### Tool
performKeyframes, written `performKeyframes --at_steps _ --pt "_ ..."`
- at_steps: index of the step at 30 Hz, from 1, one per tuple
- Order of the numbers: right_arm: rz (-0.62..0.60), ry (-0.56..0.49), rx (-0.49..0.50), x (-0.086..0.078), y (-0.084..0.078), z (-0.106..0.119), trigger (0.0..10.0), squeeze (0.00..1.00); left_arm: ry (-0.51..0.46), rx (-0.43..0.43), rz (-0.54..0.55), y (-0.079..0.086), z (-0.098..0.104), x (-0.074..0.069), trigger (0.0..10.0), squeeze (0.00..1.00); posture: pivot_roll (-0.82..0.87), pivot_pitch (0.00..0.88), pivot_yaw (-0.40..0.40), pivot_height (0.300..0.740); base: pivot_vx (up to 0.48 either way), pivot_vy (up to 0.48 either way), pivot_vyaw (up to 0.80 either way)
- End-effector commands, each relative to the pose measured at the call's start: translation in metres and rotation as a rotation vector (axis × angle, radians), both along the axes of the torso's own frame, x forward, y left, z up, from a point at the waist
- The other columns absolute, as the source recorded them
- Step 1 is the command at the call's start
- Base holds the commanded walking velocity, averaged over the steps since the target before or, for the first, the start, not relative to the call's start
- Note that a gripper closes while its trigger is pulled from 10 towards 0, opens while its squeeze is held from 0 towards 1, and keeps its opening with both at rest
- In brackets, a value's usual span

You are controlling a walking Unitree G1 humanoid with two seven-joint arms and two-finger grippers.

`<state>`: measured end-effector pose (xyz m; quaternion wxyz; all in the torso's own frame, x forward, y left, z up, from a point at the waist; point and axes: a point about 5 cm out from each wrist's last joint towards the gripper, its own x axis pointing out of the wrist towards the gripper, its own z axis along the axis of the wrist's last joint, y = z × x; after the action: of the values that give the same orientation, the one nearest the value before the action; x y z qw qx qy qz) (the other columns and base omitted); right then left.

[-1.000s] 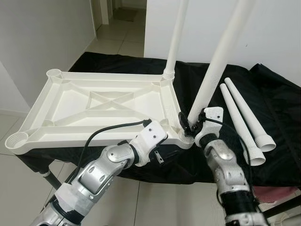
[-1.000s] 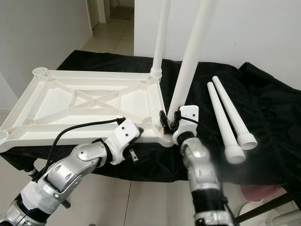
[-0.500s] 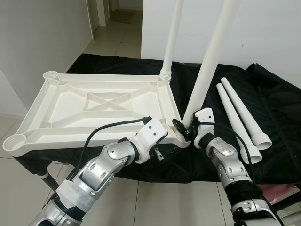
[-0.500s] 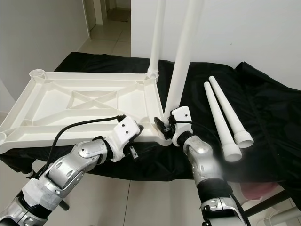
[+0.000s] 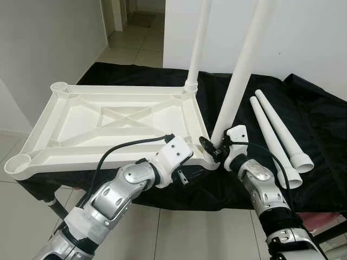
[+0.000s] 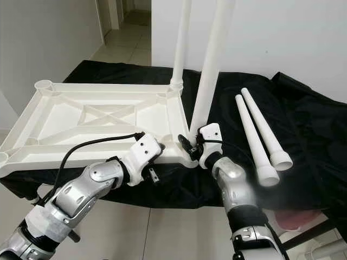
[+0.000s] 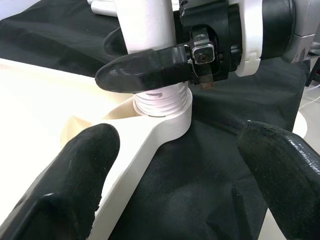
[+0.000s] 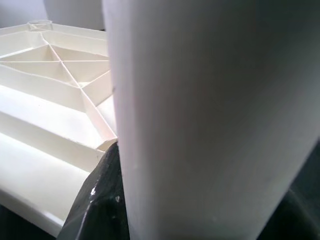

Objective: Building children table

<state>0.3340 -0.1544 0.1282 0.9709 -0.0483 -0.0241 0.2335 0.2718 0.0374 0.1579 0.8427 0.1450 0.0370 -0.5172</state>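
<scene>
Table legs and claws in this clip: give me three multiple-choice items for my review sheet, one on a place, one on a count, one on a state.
1. Where do the loose legs lie?
A. On the black cloth, on the robot's right of the tabletop
B. On the floor
C. Inside the tabletop

2. How many legs stand upright in corner sockets?
A. One
B. Two
C. Four

3. What is the right claw doing?
A. Hanging idle
B. Gripping a loose leg
C. Clamped on the near upright leg

Answers: 1 A, both lie side by side on the cloth. 2 B, the far leg and the near one stand. 3 C, its fingers wrap the leg just above the socket, while the left claw is open nearby.
</scene>
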Motion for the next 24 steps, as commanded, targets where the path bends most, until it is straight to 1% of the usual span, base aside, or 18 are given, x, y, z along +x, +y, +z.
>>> performKeyframes --at_steps 1,4,5,6,7,8,9,12,13,14,16,17,18,20,21,23,24 --pt "-0.06 0.052 0.007 0.0 -0.005 -0.008 10.0 0.0 0.012 0.001 -0.069 -0.002 0.001 -0.005 10.0 0.0 0.01 0.0 -0.025 0.74 0.0 0.0 0.0" --pt "-0.166 0.079 -0.007 0.002 -0.004 -0.01 10.0 0.0 0.014 0.003 -0.068 -0.001 0.0 -0.005 10.0 0.0 0.01 0.0 -0.023 0.74 0.0 0.0 0.0" --pt "-0.217 0.093 0.019 0.003 -0.004 -0.01 10.0 0.0 0.013 0.004 -0.067 0.0 0.0 -0.005 10.0 0.0 0.01 0.0 -0.023 0.74 0.0 0.0 0.0" --pt "-0.217 0.093 0.019 0.003 -0.004 -0.01 10.0 0.0 0.013 0.004 -0.067 0.0 0.0 -0.005 10.0 0.0 0.01 0.0 -0.023 0.74 0.0 0.0 0.0" --pt "-0.256 0.108 0.043 0.004 -0.004 -0.011 10.0 0.0 0.011 0.006 -0.066 0.0 0.0 -0.005 10.0 0.0 0.01 0.0 -0.023 0.74 0.0 0.0 0.0" --pt "-0.256 0.108 0.043 0.004 -0.004 -0.011 10.0 0.0 0.011 0.006 -0.066 0.0 0.0 -0.005 10.0 0.0 0.01 0.0 -0.023 0.74 0.0 0.0 0.0" --pt "-0.29 0.108 0.063 0.003 -0.003 -0.01 10.0 0.0 0.011 0.007 -0.067 0.0 0.0 -0.005 10.0 0.0 0.01 0.0 -0.023 0.74 0.0 0.0 0.0" --pt "-0.366 0.097 0.111 -0.002 0.005 -0.007 10.0 0.0 0.016 0.007 -0.068 0.0 -0.001 -0.005 10.0 0.0 0.01 0.0 -0.022 0.74 0.0 0.0 0.0" --pt "-0.407 0.096 0.146 -0.005 0.008 -0.006 10.0 0.0 0.018 0.007 -0.068 0.0 -0.001 -0.005 10.0 0.0 0.01 0.0 -0.02 0.74 0.0 0.0 0.0" --pt "-0.407 0.096 0.146 -0.005 0.008 -0.006 10.0 0.0 0.018 0.007 -0.068 0.0 -0.001 -0.005 10.0 0.0 0.01 0.0 -0.02 0.74 0.0 0.0 0.0" --pt "-0.49 0.099 0.205 -0.009 0.015 -0.005 10.0 0.0 0.018 0.008 -0.068 0.001 -0.001 -0.006 10.0 0.0 0.01 0.0 -0.018 0.74 0.0 0.0 0.0" --pt "-0.49 0.099 0.205 -0.009 0.015 -0.005 10.0 0.0 0.018 0.008 -0.068 0.001 -0.001 -0.006 10.0 0.0 0.01 0.0 -0.018 0.74 0.0 0.0 0.0" --pt "-0.53 0.094 0.224 -0.011 0.017 -0.003 10.0 0.0 0.018 0.009 -0.069 0.001 -0.001 -0.006 10.0 0.0 0.01 0.0 -0.017 0.74 0.0 0.0 0.0" --pt "-0.552 0.089 0.232 -0.012 0.018 -0.003 10.0 0.0 0.018 0.009 -0.07 0.001 -0.001 -0.006 10.0 0.0 0.01 0.0 -0.017 0.74 0.0 0.0 0.0" --pt "-0.584 0.091 0.239 -0.014 0.02 -0.002 10.0 0.0 0.019 0.009 -0.07 0.001 -0.001 -0.006 10.0 0.0 0.01 0.0 -0.016 0.74 0.0 0.0 0.0" --pt "-0.584 0.091 0.239 -0.014 0.02 -0.002 10.0 0.0 0.019 0.009 -0.07 0.001 -0.001 -0.006 10.0 0.0 0.01 0.0 -0.016 0.74 0.0 0.0 0.0" --pt "-0.631 0.083 0.262 -0.017 0.024 -0.002 10.0 0.0 0.02 0.01 -0.071 0.001 -0.002 -0.006 10.0 0.0 0.01 0.0 -0.014 0.74 0.0 0.0 0.0"
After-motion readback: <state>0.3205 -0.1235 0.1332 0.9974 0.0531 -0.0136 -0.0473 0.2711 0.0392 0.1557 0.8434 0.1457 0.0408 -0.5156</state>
